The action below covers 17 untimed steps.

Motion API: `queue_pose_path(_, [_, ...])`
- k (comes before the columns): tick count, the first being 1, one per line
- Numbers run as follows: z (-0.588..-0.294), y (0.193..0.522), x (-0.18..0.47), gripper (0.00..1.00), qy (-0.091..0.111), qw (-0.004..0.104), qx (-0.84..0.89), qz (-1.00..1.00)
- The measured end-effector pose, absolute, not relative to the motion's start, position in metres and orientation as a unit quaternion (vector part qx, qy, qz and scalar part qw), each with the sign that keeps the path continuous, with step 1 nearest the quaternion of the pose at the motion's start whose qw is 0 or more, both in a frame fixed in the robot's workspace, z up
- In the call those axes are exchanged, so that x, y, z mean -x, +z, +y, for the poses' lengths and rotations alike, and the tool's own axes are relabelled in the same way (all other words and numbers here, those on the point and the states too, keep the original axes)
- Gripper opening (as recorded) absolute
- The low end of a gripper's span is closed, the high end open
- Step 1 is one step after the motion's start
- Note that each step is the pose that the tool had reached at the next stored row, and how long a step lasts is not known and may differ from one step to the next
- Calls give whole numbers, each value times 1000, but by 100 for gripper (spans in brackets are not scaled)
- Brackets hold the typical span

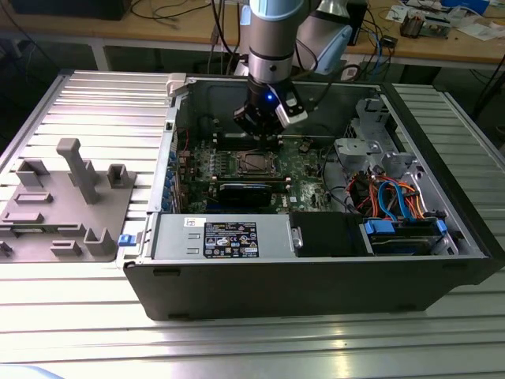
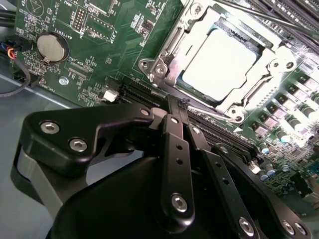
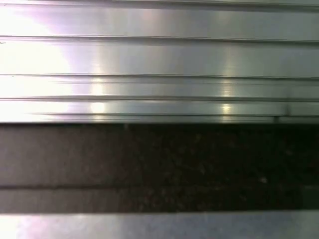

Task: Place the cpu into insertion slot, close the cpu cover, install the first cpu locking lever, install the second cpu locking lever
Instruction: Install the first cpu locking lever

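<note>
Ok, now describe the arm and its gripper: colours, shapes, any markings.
The arm is a thick silver-grey cylinder with a pale blue band near its top in the exterior view. The gripper is black, with a small blue light and a white block on one side. In the second wrist view the gripper shows matte black linked bars studded with silver screw heads.

Pincer (image 2: pixel 179 104) pinched together, tips just beside the near rim of the socket (image 2: pixel 149 65). Right beyond the tips, chip (image 2: pixel 222 62) lying flat inside, silvery frame (image 2: pixel 197 34) down around it. Farther off to the pincer's side, round battery (image 2: pixel 52 47) on green board (image 2: pixel 114 35).
</note>
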<state>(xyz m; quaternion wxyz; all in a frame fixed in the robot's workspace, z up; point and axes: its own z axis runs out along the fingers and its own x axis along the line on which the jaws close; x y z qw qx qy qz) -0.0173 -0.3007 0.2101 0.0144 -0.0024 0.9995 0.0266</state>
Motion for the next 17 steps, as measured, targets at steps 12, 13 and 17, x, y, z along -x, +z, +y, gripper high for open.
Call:
queue_pose_path(12, [-301, 206, 16, 11, 27, 15, 2, 1000])
queue_pose_path(13, [-301, 207, 16, 11, 27, 14, 2, 1000])
queue_pose_path(17, [-301, 207, 16, 11, 26, 14, 2, 1000])
